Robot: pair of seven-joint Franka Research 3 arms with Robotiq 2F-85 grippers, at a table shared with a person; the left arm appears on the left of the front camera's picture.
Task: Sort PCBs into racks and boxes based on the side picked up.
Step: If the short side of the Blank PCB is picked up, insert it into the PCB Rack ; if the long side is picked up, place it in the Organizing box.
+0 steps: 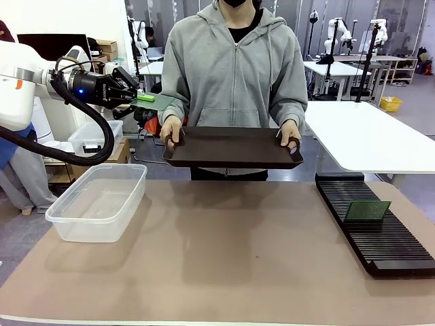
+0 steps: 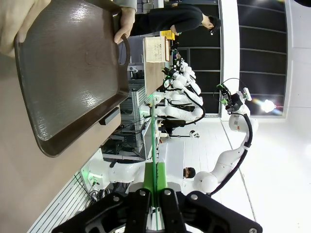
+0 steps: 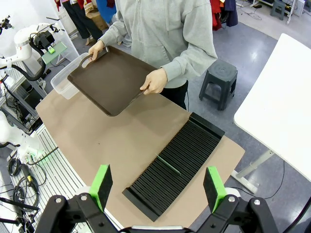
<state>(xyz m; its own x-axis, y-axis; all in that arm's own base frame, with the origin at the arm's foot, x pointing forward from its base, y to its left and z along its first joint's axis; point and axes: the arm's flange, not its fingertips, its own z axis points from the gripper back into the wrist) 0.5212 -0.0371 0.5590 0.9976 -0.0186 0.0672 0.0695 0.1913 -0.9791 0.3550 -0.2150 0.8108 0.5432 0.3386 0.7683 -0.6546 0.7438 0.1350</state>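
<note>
Far left of the front view: left tool [image 1: 133,94] raised well above the table [image 1: 224,258], fingers pressed together on a PCB [image 1: 155,101] held flat and level, paler green face up, jutting toward the person; arm cut off by the left edge. In the left wrist view the same PCB [image 2: 155,160] seen edge-on as a thin green line pinched between the tool's [image 2: 151,206] fingers, faces impossible to tell apart there. Below and slightly left of the raised tool's fingers, the clear box [image 1: 98,201] resting on the table's left side, nothing visible inside. At centre, the person's hands [image 1: 171,129] gripping both ends of a dark brown tray [image 1: 231,147] held above the far table edge, surface bare, near rim hiding part of the sweatshirt. Right side: long black rack [image 1: 374,227] lying on the table, second PCB [image 1: 368,211] standing upright on edge in one of its slots, exact slot hard to count; near end of rack close to the table edge. In the right wrist view, right tool [image 3: 158,187] high over the table, green pads [image 3: 101,185] spread wide with nothing between them, rack [image 3: 175,167] below, its PCB [image 3: 167,164] only a thin sliver.
</note>
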